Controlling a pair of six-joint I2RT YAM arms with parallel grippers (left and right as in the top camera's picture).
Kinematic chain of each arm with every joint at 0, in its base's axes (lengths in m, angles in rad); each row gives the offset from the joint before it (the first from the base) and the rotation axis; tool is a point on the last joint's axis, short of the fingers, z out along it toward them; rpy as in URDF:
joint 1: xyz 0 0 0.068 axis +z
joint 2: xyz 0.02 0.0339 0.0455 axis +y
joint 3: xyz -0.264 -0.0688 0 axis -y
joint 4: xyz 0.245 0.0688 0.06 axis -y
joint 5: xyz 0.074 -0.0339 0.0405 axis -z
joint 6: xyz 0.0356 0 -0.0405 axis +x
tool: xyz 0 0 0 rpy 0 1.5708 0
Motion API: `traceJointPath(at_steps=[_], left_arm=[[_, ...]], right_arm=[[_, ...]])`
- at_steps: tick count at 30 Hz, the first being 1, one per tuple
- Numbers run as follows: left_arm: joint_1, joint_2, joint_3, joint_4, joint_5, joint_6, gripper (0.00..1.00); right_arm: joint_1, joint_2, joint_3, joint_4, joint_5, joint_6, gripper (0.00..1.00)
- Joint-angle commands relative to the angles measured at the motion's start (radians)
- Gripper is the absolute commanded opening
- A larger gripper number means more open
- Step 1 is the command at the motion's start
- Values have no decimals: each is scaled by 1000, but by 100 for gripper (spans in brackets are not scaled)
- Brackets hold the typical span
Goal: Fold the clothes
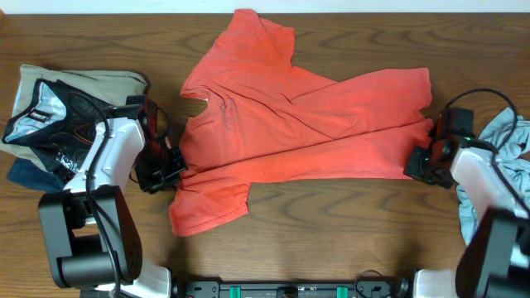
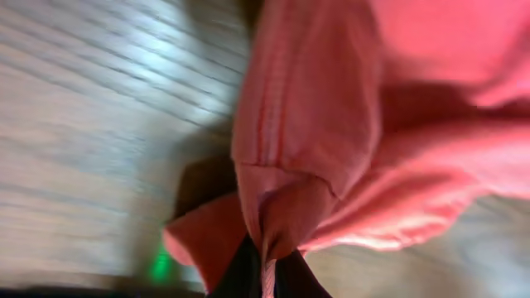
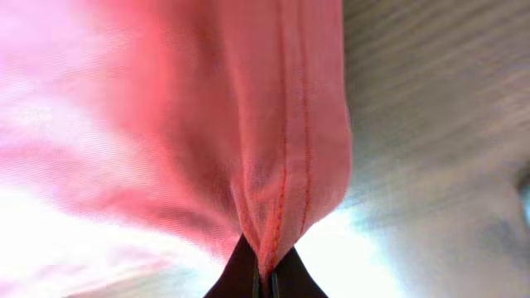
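Between left tool [image 1: 172,168] and right tool [image 1: 421,161], T-shirt [image 1: 315,124].

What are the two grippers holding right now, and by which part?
Both hold the coral-red T-shirt: left gripper pinches its shoulder edge, right gripper its hem corner.

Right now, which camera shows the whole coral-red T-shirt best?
Overhead: the coral-red T-shirt lies wholly in frame, both sleeves visible. Both wrist views show only a close, blurred bunch of its hemmed edge.
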Motion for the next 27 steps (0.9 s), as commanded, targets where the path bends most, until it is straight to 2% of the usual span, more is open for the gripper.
traceJointPath(at_steps=[1, 9, 16, 21, 27], left_arm=[[7, -80, 29, -7, 140, 85, 6], [7, -346, 68, -2, 157, 89, 6], [8, -595, 145, 54, 156, 88, 6], [8, -705, 262, 102, 157, 56, 6], [8, -747, 479, 146, 131, 14, 6]], right_arm=[[-16, -111, 76, -65, -71, -20, 1], [-16, -288, 237, -326, -123, -101, 1], [-16, -354, 445, -473, -175, -119, 1], [-16, -373, 634, -560, -170, -135, 1], [-16, -390, 875, -590, -142, -141, 1]])
